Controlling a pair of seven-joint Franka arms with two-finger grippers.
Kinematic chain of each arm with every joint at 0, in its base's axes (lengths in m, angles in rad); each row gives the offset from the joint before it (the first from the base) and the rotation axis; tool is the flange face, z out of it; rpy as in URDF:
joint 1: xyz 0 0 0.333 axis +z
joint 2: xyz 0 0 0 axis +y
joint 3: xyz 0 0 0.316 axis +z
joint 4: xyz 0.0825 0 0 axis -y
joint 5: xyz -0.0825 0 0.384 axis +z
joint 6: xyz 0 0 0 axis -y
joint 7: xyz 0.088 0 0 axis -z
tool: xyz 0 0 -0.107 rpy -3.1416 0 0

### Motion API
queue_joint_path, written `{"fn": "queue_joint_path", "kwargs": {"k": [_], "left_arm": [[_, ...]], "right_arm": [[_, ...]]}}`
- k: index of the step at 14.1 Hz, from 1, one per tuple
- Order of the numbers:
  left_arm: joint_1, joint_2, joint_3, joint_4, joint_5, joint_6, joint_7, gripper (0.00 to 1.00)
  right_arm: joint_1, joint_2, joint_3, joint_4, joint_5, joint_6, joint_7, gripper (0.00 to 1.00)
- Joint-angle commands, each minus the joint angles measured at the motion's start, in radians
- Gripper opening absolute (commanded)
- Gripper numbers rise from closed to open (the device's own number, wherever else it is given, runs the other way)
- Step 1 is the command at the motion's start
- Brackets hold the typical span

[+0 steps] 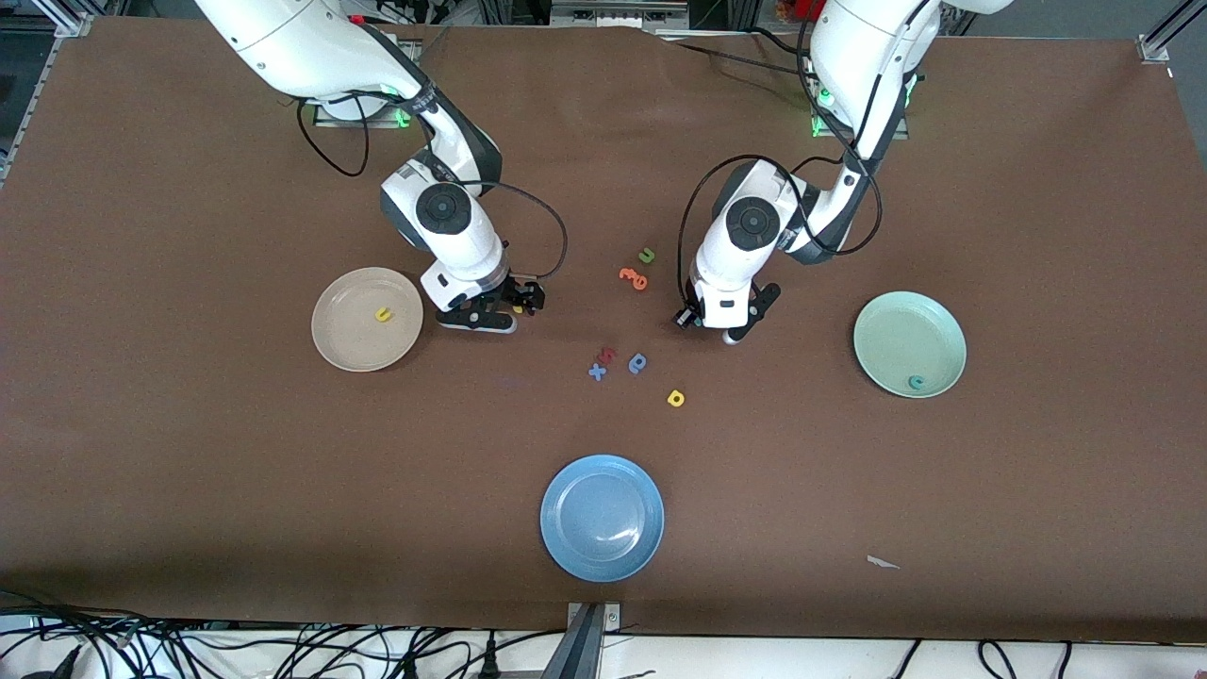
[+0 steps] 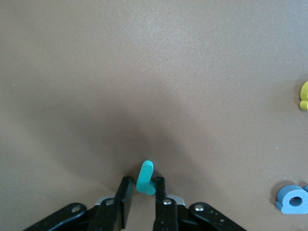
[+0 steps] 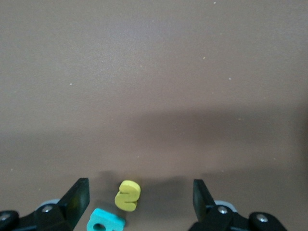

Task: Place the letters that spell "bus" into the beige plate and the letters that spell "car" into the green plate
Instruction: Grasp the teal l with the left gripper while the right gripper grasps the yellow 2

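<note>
Nearest the front edge of the brown table (image 1: 189,490) sits a round blue plate (image 1: 602,518); toward the middle lie a yellow foam letter "a" (image 1: 675,398), a blue rounded letter (image 1: 637,363) and a blue "x" (image 1: 597,372); orange letters (image 1: 633,277) and a green "u" (image 1: 647,255) lie nearer the robots' edge. Round cream-beige plate (image 1: 367,318), toward the right arm's end, holds a yellow "u" (image 1: 383,315); round mint-green plate (image 1: 909,343), toward the left arm's end, holds a teal "c" (image 1: 915,382). Left gripper (image 2: 142,190) is down at the table, closing around a small teal foam letter (image 2: 146,177); right gripper (image 3: 140,193) is low beside the beige plate, fingers apart around a yellow "s" (image 3: 127,195), a teal letter (image 3: 105,221) just beside it.
</note>
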State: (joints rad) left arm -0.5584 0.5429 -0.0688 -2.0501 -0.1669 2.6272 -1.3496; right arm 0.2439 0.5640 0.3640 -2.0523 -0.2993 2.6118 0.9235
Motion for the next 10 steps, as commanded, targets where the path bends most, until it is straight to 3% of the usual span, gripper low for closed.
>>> {"fn": "queue_joint_path", "kwargs": {"k": [1, 6, 10], "left_arm": [[-0.017, -0.006, 0.014, -0.018, 0.006, 0.019, -0.016, 0.15], [-0.011, -0.007, 0.018, -0.005, 0.006, 0.017, -0.014, 0.04], [-0.009, -0.012, 0.03, 0.007, 0.01, 0.004, -0.002, 0.0]], "right_arm": [[0.043, 0.02, -0.031, 0.032, -0.024, -0.002, 0.029, 0.94], [0.06, 0.037, -0.039, 0.031, -0.037, -0.001, 0.051, 0.89], [0.063, 0.04, -0.042, 0.027, -0.049, 0.008, 0.052, 0.65]]}}
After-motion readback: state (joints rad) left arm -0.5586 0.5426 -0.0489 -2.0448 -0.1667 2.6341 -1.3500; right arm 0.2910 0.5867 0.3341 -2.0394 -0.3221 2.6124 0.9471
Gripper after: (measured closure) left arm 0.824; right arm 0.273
